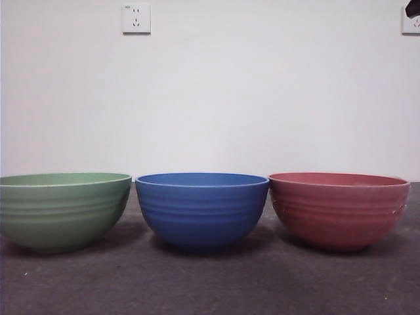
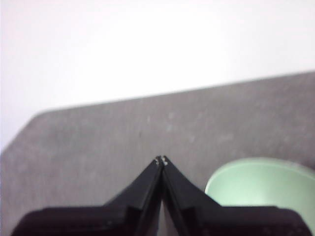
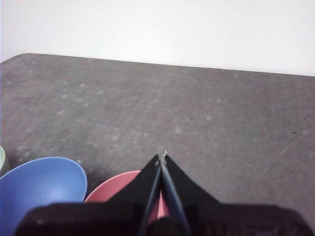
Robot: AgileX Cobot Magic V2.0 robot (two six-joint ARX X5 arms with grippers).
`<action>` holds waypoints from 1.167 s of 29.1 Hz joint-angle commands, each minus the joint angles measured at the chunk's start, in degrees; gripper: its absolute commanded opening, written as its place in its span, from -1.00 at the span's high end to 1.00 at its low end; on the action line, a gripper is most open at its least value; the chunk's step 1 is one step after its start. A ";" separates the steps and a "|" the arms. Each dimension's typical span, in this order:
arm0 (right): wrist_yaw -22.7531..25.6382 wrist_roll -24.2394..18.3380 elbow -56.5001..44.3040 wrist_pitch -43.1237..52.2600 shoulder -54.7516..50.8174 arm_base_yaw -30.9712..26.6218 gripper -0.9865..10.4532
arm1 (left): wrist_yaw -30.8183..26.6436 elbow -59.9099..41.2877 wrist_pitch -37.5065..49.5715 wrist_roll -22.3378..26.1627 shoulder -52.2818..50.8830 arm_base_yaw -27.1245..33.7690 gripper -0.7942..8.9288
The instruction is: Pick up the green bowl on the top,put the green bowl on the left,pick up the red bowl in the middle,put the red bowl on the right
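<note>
**A:** Start with the matte sage-green round bowl (image 1: 62, 210), faint ribs round its outer wall. Where does it sit?

**B:** Upright on the dark grey felt-like table (image 1: 210, 282), at the left end of a row of three, open side up and with nothing inside that shows. Just beside it, centre of the row, stands a matte blue ribbed bowl (image 1: 201, 209) of the same size. Their rims come very close; whether they touch, I cannot tell.

**A:** And the matte pinkish-red round bowl (image 1: 338, 209)?

**B:** Right end of the row, upright too, its rim close up against the blue one's. All three stand singly on the table, none stacked.

**A:** The grippers?

**B:** The left gripper (image 2: 162, 160) hangs above the table with its two black jaws pressed together tip to tip, holding nothing. The green bowl's pale inside shows just beside it, below. The right gripper (image 3: 163, 156) is the same: jaws closed to a point, empty, hovering over the red bowl's rim, with the blue bowl next to that.

**A:** Anything from the front?

**B:** Only a black tip (image 1: 413, 8) at the top right corner, in front of a white wall socket (image 1: 410, 21); a second socket (image 1: 136, 18) sits on the white wall (image 1: 262, 98) further left.
</note>
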 commanded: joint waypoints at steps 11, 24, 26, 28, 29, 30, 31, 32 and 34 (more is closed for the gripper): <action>0.15 0.57 -0.46 -0.48 -0.11 -0.02 0.82 | -0.17 -11.15 0.83 -2.71 -4.48 0.74 0.84; 0.13 0.55 -0.46 -0.52 -0.11 -0.02 0.82 | 0.07 -11.15 0.74 -2.71 -4.24 0.74 0.84; 0.15 0.55 -0.46 -0.52 -0.11 -0.02 0.82 | 0.07 -11.15 0.74 -2.73 -4.24 0.74 0.84; 0.15 0.55 -0.46 -0.52 -0.11 -0.02 0.82 | 0.07 -11.15 0.74 -2.73 -4.24 0.74 0.84; 0.15 0.57 -0.46 -0.52 -0.11 -0.02 0.82 | 0.07 -11.15 0.74 -2.71 -4.24 0.74 0.84; 0.15 0.55 -0.46 -0.52 -0.11 -0.02 0.82 | 0.07 -11.15 0.74 -2.73 -4.24 0.74 0.84; 0.13 0.57 -0.46 -0.52 -0.11 -0.02 0.82 | 0.07 -11.15 0.74 -2.73 -4.24 0.74 0.84; 0.13 0.55 -0.46 -0.52 -0.11 -0.02 0.82 | 0.07 -11.15 0.74 -2.73 -4.24 0.74 0.84; 0.15 0.55 -0.46 -0.52 -0.11 -0.02 0.82 | 0.07 -11.15 0.74 -2.73 -4.24 0.74 0.84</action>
